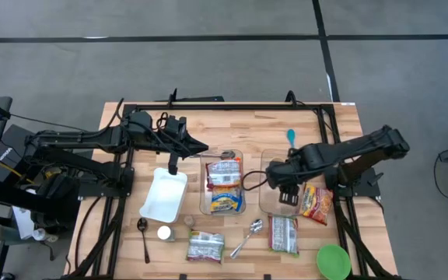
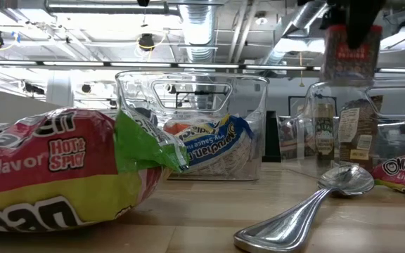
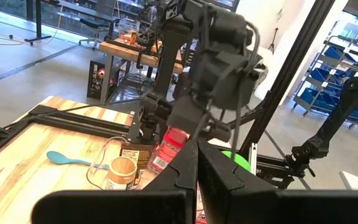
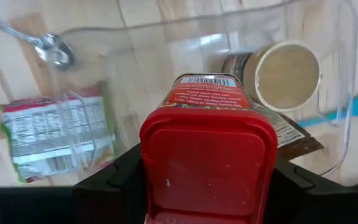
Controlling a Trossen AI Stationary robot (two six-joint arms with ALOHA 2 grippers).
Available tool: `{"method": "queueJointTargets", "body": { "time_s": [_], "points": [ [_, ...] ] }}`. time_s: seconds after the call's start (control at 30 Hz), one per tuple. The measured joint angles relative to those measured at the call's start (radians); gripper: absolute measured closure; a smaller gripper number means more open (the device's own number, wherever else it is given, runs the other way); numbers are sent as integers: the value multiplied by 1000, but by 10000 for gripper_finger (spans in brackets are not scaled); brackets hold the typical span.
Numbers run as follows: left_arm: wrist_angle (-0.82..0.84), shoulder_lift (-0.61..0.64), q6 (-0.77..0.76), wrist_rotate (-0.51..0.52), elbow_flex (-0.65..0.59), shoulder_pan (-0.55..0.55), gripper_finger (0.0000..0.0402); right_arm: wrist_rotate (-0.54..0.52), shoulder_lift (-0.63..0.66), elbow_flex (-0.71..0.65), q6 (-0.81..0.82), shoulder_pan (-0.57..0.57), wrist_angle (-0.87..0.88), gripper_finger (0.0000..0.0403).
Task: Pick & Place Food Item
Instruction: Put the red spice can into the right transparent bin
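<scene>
My right gripper (image 1: 287, 191) is shut on a red-lidded seasoning container (image 4: 209, 155) and hangs over the right clear bin (image 1: 269, 204). In the low view the container (image 2: 349, 50) is just above that bin's rim (image 2: 343, 84). A jar with a tan lid (image 4: 284, 74) stands upright in the bin. The left clear bin (image 1: 205, 187) holds ramen packets (image 1: 225, 187). My left gripper (image 1: 202, 148) is shut and level, clear of everything, above the table near the left bin's far end. My right gripper pinches the container between its two fingers (image 4: 120, 171), one on each of two opposite sides at the red lid end (image 4: 160, 146). The fingers come from above, pointing down. The container hangs upright, lid up, lifted clear over the bin.
A white tray (image 1: 163, 194) lies left of the bins. Ramen packets (image 1: 205, 246) (image 1: 284, 233) (image 1: 317, 202), two metal spoons (image 1: 247, 237) (image 1: 143, 233), a green bowl (image 1: 333, 260) and a blue spoon (image 1: 291, 137) lie around them. A black frame (image 1: 232, 106) edges the table.
</scene>
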State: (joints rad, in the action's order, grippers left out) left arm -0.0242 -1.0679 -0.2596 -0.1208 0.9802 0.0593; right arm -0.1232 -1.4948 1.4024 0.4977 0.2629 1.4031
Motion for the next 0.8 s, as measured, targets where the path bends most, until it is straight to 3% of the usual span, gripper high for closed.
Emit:
{"method": "queueJointTargets", "body": {
  "time_s": [0.37, 0.8],
  "points": [
    [0, 0, 0, 0, 0, 0, 402, 75, -34, -144, -109, -46, -168, 197],
    [0, 0, 0, 0, 0, 0, 402, 122, -25, -298, -132, -89, -346, 196]
  ]
}}
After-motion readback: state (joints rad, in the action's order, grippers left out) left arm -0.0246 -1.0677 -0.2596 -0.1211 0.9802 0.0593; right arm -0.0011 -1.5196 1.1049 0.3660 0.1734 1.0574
